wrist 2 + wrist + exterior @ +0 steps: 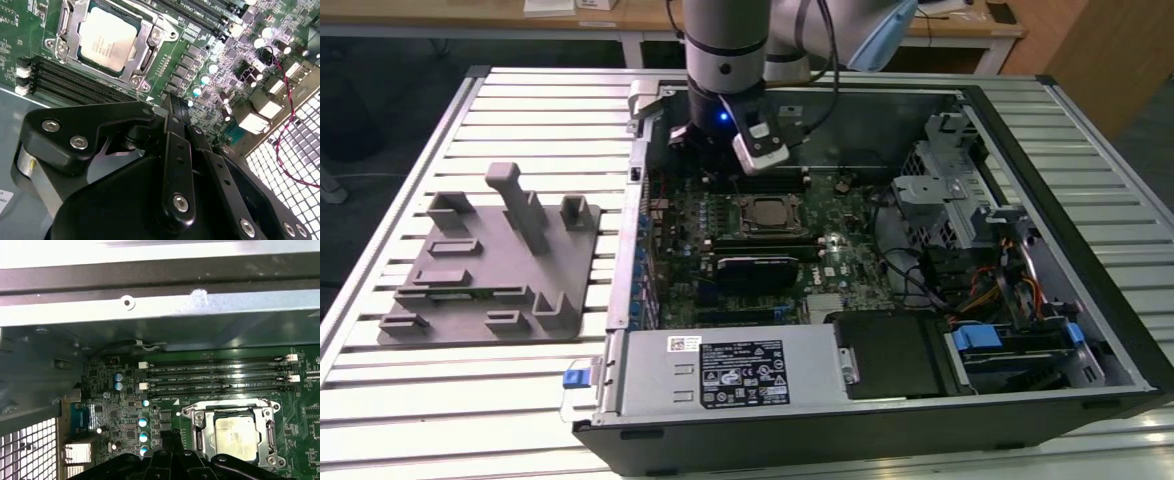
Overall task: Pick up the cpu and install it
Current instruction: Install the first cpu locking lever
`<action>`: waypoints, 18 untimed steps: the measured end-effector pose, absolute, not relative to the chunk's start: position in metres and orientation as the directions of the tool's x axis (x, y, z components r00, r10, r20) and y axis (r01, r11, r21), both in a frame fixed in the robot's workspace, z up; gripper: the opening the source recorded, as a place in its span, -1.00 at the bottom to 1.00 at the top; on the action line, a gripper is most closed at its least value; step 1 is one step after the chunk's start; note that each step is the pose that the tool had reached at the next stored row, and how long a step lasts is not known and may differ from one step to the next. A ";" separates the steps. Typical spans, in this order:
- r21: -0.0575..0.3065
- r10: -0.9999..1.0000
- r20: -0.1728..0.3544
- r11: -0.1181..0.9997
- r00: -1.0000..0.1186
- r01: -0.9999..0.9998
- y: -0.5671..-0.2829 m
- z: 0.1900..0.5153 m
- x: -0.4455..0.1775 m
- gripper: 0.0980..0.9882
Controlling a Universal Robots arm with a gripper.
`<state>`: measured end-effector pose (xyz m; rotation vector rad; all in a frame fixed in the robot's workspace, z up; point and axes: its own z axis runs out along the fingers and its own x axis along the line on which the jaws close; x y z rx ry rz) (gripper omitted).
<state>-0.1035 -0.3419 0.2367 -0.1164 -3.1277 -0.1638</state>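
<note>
Hovering with claw (172, 100) pressed together on nothing, just to the far side of the cpu (107, 37) lying flat in its socket frame (150, 42).

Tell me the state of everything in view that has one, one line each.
cpu: seated in the socket, top plate up.
memory slots: empty.
computer case: on its side, open.
gripper: fingers together, holding nothing, above the motherboard.
</note>
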 end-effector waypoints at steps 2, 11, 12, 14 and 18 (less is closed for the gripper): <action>0.105 0.074 0.011 0.992 -0.997 0.074 -0.342 0.237 -0.104 -0.98; 0.109 0.074 0.008 0.991 -0.997 0.074 -0.342 0.242 -0.104 -0.98; 0.112 0.074 0.008 0.991 -0.997 0.074 -0.342 0.242 -0.105 -0.98; 0.127 0.073 0.009 0.989 -0.997 0.074 -0.342 0.242 -0.106 -0.98; 0.163 0.073 0.012 0.984 -0.997 0.074 -0.342 0.242 -0.107 -0.98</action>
